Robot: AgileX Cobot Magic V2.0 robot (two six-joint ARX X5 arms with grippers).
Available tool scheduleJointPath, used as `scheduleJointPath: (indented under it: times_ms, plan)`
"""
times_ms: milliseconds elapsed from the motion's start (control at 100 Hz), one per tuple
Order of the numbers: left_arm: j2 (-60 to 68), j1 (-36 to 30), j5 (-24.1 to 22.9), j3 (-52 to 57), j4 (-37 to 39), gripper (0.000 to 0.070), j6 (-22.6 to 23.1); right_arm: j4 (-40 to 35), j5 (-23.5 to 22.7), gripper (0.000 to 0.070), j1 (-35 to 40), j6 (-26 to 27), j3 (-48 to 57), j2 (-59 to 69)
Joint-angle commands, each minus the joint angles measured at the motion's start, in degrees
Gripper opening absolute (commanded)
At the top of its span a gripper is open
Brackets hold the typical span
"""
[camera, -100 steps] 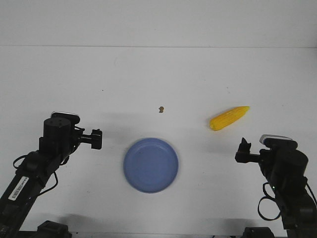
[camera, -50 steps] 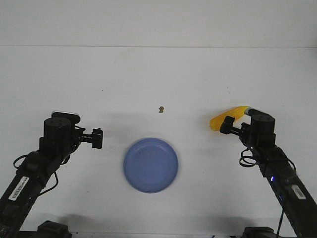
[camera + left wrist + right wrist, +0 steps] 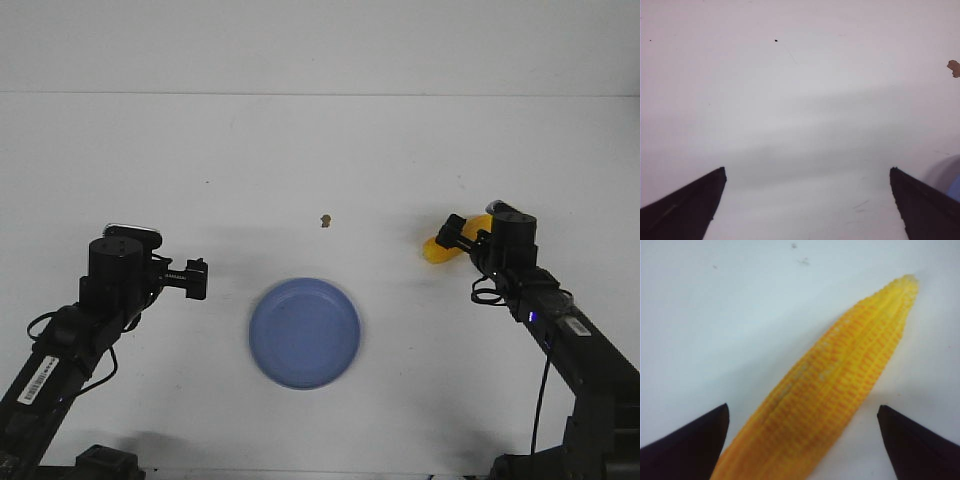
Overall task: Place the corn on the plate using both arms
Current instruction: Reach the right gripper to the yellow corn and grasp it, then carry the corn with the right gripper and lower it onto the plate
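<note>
Corn [image 3: 840, 385] lying on the white bench [image 3: 320, 160], right of the plate [image 3: 304, 332], well apart. Right gripper [image 3: 453, 232] over it, jaws spread wide either side, seemingly not touching. Left gripper [image 3: 196, 279] left of plate, jaws open, empty. Brown speck [image 3: 325, 220] beyond the plate.

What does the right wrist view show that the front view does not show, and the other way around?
Only the right wrist view shows the kernel rows on the corn and that both open fingertips stand clear of the cob, one on each side of it.

Only the front view shows the plate, the brown speck, the left gripper and both whole arms, with the right gripper covering much of the cob.

Both show the corn lying on the white table, not yet lifted.
</note>
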Motion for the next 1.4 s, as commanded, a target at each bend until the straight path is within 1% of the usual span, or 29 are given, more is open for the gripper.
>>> scheduleJointPath:
  times_ms: [0,180,220,300,340,450,510,520,530,540,570,590,620,690,820,880,990,1070,1240,1310,1390]
  plan:
    - [0.59,-0.11,0.15,0.66,0.26,0.07,0.28,0.57,-0.17,0.0622,-0.13,0.79,1.44,1.86]
    - [0.59,-0.11,0.15,0.66,0.26,0.07,0.26,0.57,-1.55,0.0618,-0.44,1.6,3.17,4.81]
    - [0.59,-0.11,0.15,0.66,0.26,0.07,0.2,0.59,-1.57,0.0604,-0.46,1.57,3.32,5.16]
    - [0.59,-0.11,0.15,0.66,0.26,0.07,0.07,0.7,-1.77,0.0518,-0.44,1.6,3.37,5.64]
    - [0.59,-0.11,0.15,0.66,0.26,0.07,0.07,0.52,-2.19,0.0493,-0.44,1.6,3.37,5.64]
    - [0.59,-0.11,0.15,0.66,0.26,0.07,-0.04,0.57,-2.86,0.0473,-0.44,1.62,3.37,5.66]
    - [0.59,-0.11,0.15,0.66,0.26,0.07,-0.17,0.44,-3.63,0.037,-0.44,1.6,3.37,5.66]
    - [0.59,-0.11,0.15,0.66,0.24,0.07,-0.17,0.37,-3.93,0.0344,-0.44,1.57,3.37,5.66]
    - [0.59,-0.11,0.15,0.66,0.24,0.07,-0.17,0.31,-4.31,0.03,-0.44,1.55,3.37,5.66]
    - [0.59,-0.11,0.15,0.66,0.24,0.07,-0.17,0.31,-4.39,0.0286,-0.44,1.55,3.37,5.66]
    - [0.59,-0.11,0.15,0.66,0.24,0.07,-0.17,0.17,-4.76,0.0192,-0.44,1.51,3.37,5.66]
    - [0.59,-0.11,0.15,0.66,0.24,0.07,-0.17,0.15,-4.94,0.0158,-0.44,1.51,3.37,5.66]
    - [0.59,-0.11,0.15,0.66,0.24,0.07,-0.17,0.15,-5.38,0.0136,-0.44,1.51,3.37,5.66]
    - [0.59,-0.11,0.15,0.66,0.22,0.07,-0.33,0.28,-6.27,0.0135,-0.44,1.51,3.37,5.66]
    - [0.59,-0.11,0.15,0.66,0.24,0.07,-0.33,0.5,-10.08,0.0135,-0.42,1.09,3.39,5.49]
    - [0.59,-0.11,0.15,0.66,0.24,0.07,-0.35,0.46,-10.99,0.0135,-0.37,1.07,3.39,4.85]
    - [0.59,-0.11,0.15,0.66,0.22,0.07,-0.35,-0.17,-13.2,0.0135,0.57,0.26,3.39,1.92]
    - [0.59,-0.11,0.15,0.66,0.24,0.07,-0.35,-1.66,-13.7,0.0135,2.32,-0.96,3.39,-1.2]
    - [0.59,-0.11,0.15,0.66,0.24,0.07,-0.35,-9.11,-14.93,0.0135,10.25,-5.88,3.39,-8.57]
    - [0.59,-0.11,0.15,0.66,0.24,0.07,-0.35,-11.63,-14.91,0.0136,14.51,-6.67,3.39,-10.25]
    - [0.59,-0.11,0.15,0.66,0.24,0.07,-0.35,-12.81,-14.86,0.0136,20.06,-7.34,3.39,-10.6]
